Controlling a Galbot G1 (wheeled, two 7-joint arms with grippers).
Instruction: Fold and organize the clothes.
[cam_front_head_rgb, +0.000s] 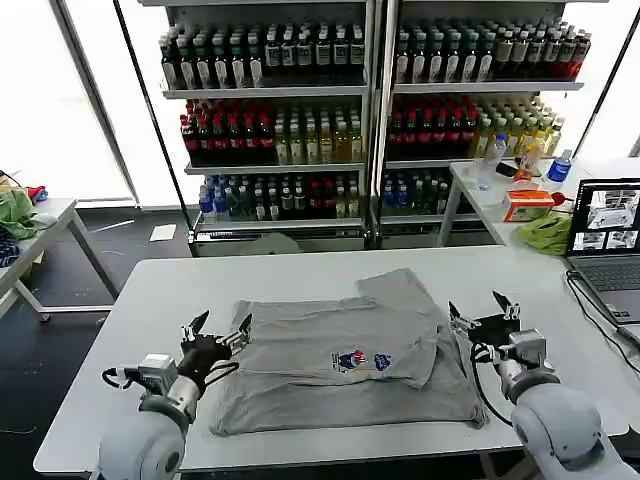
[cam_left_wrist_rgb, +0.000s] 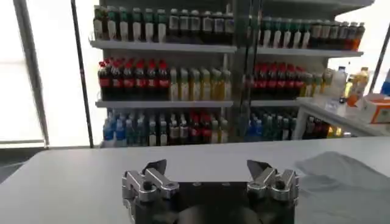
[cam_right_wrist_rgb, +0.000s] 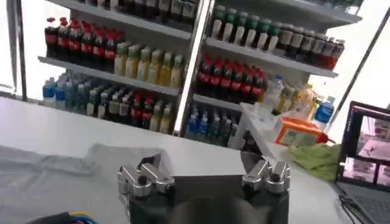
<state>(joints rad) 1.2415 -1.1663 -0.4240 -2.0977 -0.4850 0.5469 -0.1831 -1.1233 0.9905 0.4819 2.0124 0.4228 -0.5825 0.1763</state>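
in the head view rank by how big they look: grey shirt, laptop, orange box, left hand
1. grey shirt, by far the largest, spread across the table.
2. laptop, though it is cut off by the view's edge.
3.-4. left hand and orange box; the hand is nearer the camera, so unsure which of the two goes first.

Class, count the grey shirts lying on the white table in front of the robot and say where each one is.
1. The grey shirt lies mid-table, partly folded, between the left end effector and the right end effector. Its folds could hide another layer.
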